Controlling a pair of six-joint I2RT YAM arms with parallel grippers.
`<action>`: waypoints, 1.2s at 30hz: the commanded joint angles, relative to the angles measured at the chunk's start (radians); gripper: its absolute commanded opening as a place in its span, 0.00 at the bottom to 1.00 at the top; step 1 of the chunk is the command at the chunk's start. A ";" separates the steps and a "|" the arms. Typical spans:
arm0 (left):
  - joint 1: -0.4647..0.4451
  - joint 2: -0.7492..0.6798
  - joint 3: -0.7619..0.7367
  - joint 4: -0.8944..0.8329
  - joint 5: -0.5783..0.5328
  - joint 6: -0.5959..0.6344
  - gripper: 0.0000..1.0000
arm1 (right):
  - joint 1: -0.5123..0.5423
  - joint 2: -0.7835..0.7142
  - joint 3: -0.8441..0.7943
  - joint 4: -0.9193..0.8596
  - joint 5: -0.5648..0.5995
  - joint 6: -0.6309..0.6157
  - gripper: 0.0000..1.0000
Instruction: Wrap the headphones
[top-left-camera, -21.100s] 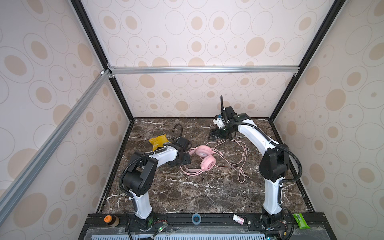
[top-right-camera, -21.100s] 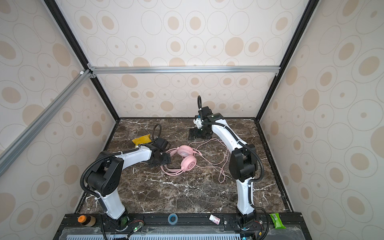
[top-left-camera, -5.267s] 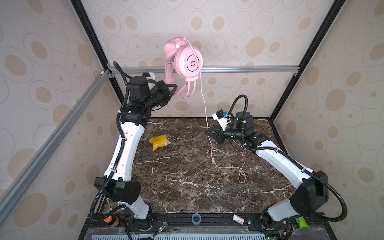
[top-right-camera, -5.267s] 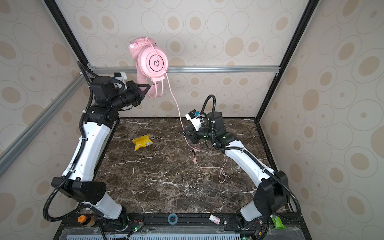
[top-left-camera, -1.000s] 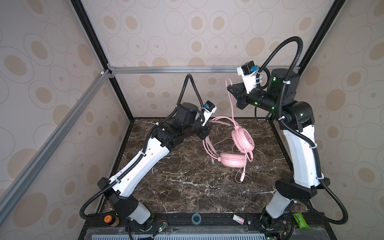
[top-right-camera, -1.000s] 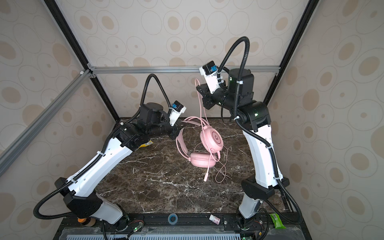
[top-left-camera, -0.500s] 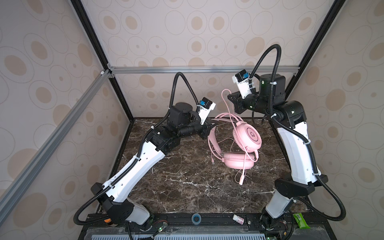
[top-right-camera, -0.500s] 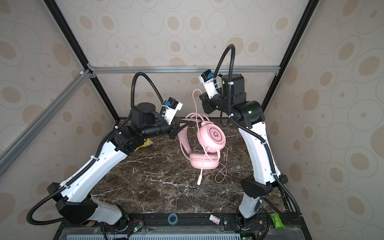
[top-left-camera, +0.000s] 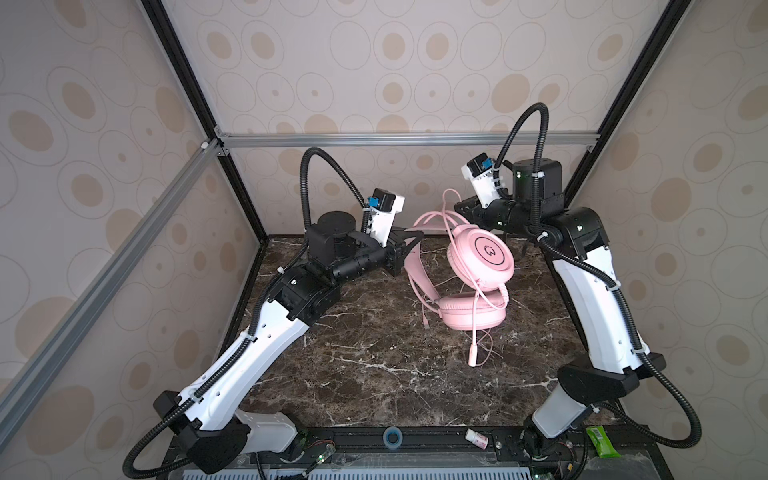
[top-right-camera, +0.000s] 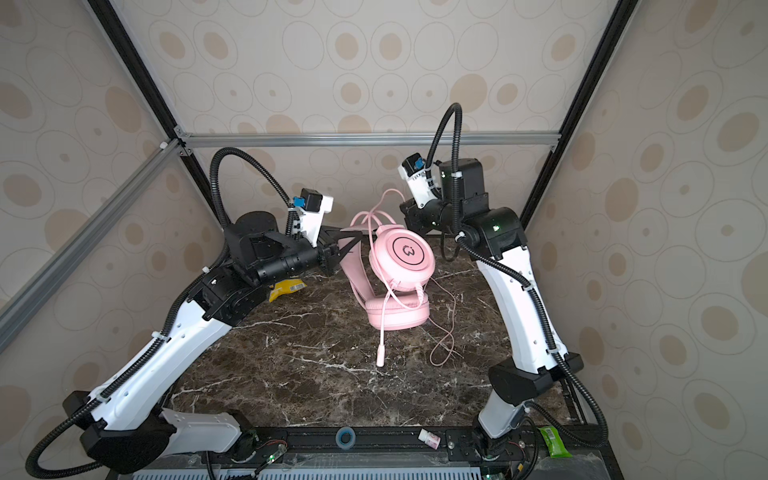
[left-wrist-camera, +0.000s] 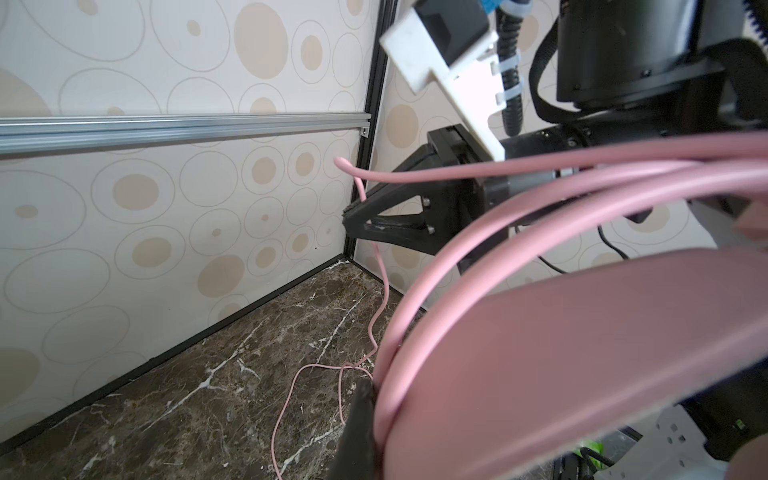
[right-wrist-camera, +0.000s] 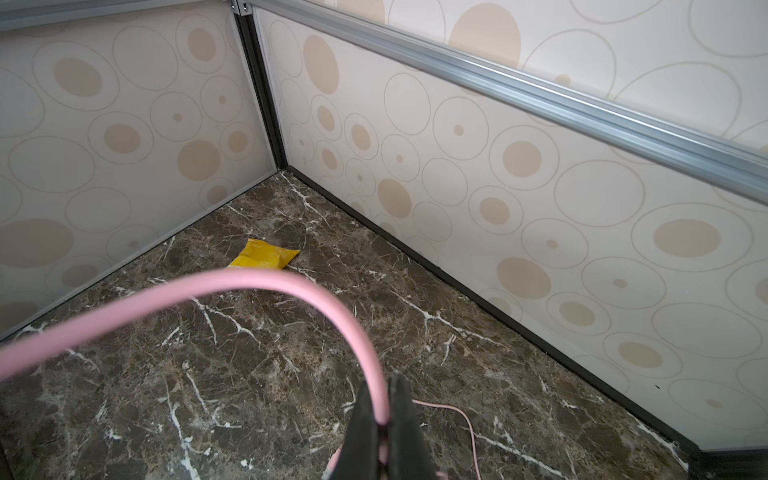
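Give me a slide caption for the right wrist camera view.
Right gripper pinching the headphones' pink cable above the marble table, a yellow packet lying near the corner.

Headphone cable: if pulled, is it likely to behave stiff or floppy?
Likely a little springy: the cable holds a smooth arc out of the shut right gripper. Probably floppy overall: its slack lies in loose loops on the table below the headphones. Thin and smooth-looking, so wraps may slide loose.

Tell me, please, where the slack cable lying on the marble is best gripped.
Probably pinch the cable on its open loop, coming straight down astride the strand: it lies flat, thin and clear of the hanging headphones.
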 joint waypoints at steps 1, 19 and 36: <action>0.026 -0.037 0.006 0.152 -0.008 -0.114 0.00 | -0.005 -0.074 -0.068 0.069 -0.052 0.006 0.00; 0.030 -0.049 -0.096 0.372 -0.354 -0.452 0.00 | -0.005 -0.226 -0.373 0.319 -0.172 0.054 0.00; 0.030 -0.024 -0.024 0.331 -0.591 -0.603 0.00 | -0.004 -0.265 -0.495 0.476 -0.248 0.120 0.00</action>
